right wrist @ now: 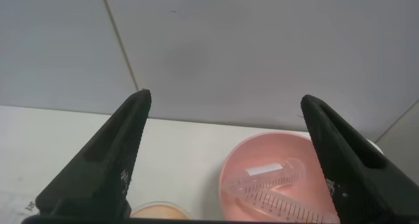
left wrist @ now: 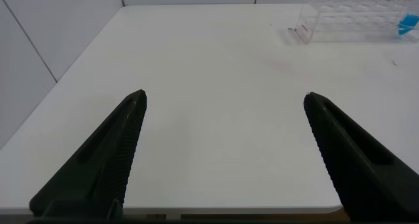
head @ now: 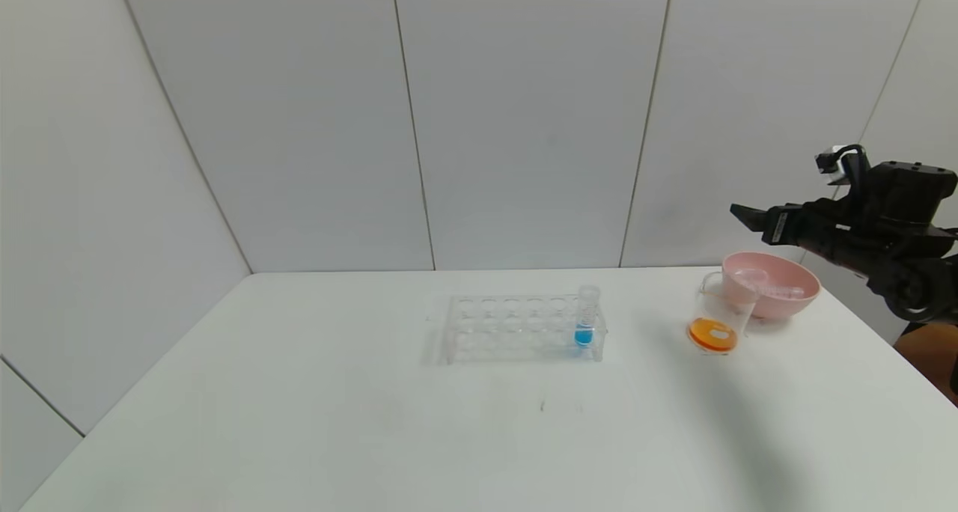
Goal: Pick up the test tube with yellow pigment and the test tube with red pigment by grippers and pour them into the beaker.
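The beaker (head: 715,325) stands on the white table just in front of a pink bowl (head: 786,306) and holds orange liquid; its rim also shows at the edge of the right wrist view (right wrist: 160,211). Two clear tubes (head: 771,287) lie in the bowl, one (right wrist: 268,175) across the other (right wrist: 294,204), with no colour showing in either. I see no test tube holding yellow or red pigment. My right gripper (head: 748,218) hangs open above the bowl, with nothing between its fingers (right wrist: 226,96). My left gripper (left wrist: 224,95) is open and empty over the table's near left part.
A clear rack (head: 524,328) stands mid-table with one blue-liquid tube (head: 586,321) at its right end; the left wrist view shows the rack (left wrist: 353,18) far off. The bowl sits near the table's right edge. Grey wall panels close the back.
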`<state>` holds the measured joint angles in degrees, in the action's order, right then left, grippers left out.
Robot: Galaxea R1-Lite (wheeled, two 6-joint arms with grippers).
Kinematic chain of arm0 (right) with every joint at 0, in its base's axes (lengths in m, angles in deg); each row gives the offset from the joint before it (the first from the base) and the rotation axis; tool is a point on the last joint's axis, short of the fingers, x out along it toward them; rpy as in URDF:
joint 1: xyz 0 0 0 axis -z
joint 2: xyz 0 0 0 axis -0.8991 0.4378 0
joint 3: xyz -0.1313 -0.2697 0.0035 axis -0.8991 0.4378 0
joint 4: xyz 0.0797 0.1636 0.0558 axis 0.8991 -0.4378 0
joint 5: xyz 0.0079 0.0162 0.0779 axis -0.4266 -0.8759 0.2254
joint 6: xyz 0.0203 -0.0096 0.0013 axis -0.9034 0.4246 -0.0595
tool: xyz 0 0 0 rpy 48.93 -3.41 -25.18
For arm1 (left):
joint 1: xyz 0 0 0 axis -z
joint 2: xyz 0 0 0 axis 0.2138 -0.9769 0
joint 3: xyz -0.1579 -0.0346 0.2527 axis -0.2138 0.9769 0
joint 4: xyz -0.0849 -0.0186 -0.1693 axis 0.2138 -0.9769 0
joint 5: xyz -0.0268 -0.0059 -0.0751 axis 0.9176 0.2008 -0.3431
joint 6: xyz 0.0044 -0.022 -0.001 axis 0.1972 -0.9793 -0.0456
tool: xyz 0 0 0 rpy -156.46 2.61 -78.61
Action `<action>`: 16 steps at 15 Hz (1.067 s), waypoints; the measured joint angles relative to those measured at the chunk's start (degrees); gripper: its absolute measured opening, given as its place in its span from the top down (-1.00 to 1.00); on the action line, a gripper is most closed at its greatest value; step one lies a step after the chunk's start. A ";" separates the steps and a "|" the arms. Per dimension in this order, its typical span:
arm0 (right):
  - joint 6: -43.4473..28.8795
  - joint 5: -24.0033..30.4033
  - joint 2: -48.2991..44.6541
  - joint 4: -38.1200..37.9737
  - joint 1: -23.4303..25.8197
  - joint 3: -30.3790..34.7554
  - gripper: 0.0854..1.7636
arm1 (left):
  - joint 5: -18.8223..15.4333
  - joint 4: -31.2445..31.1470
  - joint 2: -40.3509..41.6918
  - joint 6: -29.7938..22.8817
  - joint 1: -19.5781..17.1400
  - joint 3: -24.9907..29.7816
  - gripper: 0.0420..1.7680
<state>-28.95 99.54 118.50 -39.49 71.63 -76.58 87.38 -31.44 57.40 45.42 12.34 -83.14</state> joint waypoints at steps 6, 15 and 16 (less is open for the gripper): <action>0.11 -0.21 -22.86 0.35 -1.67 15.40 -0.90 | 0.00 0.00 0.00 0.02 0.00 0.00 -0.94; 0.04 0.69 -63.03 -2.77 -1.78 38.28 -0.92 | 0.00 0.00 0.00 0.00 0.00 0.00 -0.94; 0.00 1.62 -67.35 -4.73 -1.95 39.85 -0.92 | 0.00 0.02 0.00 0.02 0.00 0.00 -0.94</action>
<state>-28.95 101.17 51.15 -44.22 69.68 -36.73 87.38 -31.42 57.40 45.44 12.34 -83.14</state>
